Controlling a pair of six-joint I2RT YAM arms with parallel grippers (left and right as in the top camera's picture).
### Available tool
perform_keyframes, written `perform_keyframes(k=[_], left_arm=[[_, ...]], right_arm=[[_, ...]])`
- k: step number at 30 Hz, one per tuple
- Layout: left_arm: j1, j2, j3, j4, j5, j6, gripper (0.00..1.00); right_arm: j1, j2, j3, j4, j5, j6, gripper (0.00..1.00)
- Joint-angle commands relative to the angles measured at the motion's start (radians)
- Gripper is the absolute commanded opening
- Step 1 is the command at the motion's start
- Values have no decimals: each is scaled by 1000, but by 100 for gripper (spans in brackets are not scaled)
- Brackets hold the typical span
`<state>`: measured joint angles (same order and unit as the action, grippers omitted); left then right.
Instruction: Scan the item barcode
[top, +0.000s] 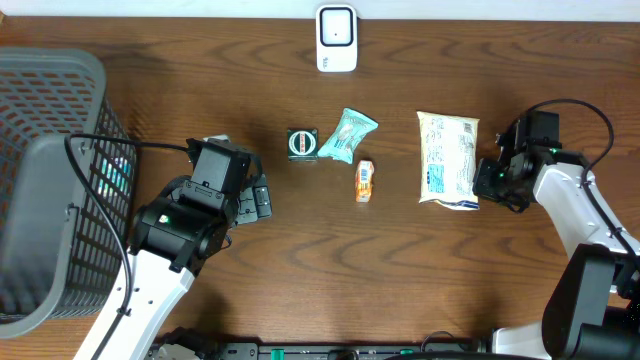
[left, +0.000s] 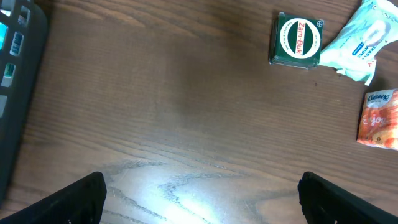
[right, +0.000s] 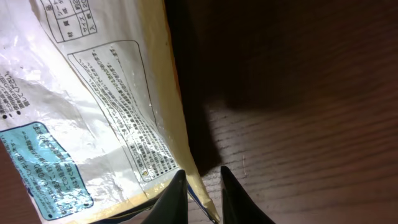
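The left gripper (left: 202, 190) gapes wide and empty over the table (left: 155, 93). The right gripper (right: 204, 183) sits barely parted over the packet (right: 93, 93) edge.

From overhead we get even, soft light on the table (top: 400, 290), sharp throughout, with faint shadows. Just ahead of the left claw (left: 202, 196) we see a white glare patch on the wood; its fingers (left: 74, 202) are dark and blurred. Around the right claw (right: 204, 186) the picture is dim, with deep shadow to its right and foil glints on the packet (right: 93, 112) to its left.
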<state>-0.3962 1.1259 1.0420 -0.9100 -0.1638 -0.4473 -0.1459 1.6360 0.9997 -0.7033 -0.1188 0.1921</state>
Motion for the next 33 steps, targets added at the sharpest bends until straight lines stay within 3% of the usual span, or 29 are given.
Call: perform_keyframes(k=[1, 8, 14, 25, 33], left_arm=[[3, 4, 4, -2, -17, 2, 98], [3, 4, 4, -2, -17, 2, 98], [3, 4, 4, -2, -17, 2, 98], [3, 4, 4, -2, -16, 2, 98], [3, 4, 4, -2, -16, 2, 97]], right_arm=[[2, -17, 37, -17, -29, 25, 13], [4, -19, 151, -112, -179, 25, 1], [42, -18, 164, -74, -319, 39, 1], [275, 18, 144, 26, -42, 40, 6], [352, 137, 141, 47, 48, 40, 4]])
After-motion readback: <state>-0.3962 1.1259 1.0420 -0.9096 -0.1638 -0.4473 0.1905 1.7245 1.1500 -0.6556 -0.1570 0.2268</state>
